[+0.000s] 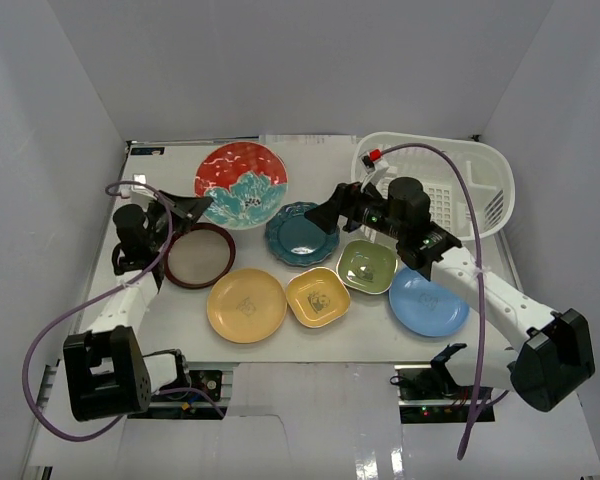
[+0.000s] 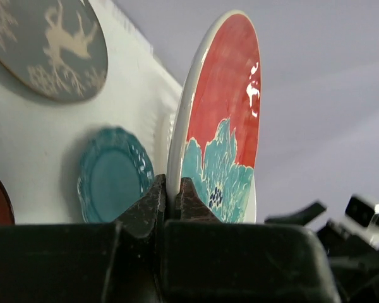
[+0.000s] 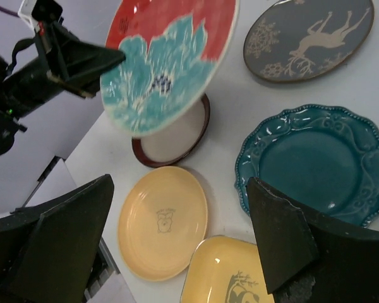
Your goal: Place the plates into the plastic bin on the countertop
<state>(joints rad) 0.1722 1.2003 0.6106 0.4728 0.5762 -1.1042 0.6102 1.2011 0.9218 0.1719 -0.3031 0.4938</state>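
Observation:
My left gripper (image 1: 198, 208) is shut on the rim of the red-patterned plate (image 1: 242, 183) and holds it lifted and tilted above the countertop (image 1: 375, 332). In the left wrist view the fingers (image 2: 153, 201) pinch the plate's white edge (image 2: 224, 107). The dark grey deer plate (image 3: 309, 35) lies flat beyond it. My right gripper (image 1: 325, 215) is open and empty above the scalloped teal plate (image 1: 302, 234). The white lattice bin (image 1: 440, 185) stands at the back right with no plate showing in it.
On the countertop lie the brown-rimmed cream plate (image 1: 198, 255), round yellow plate (image 1: 246, 305), small square yellow plate (image 1: 317, 297), green plate (image 1: 367, 266) and light blue plate (image 1: 428, 301). Pale grey walls enclose the table. Purple cables loop from both arms.

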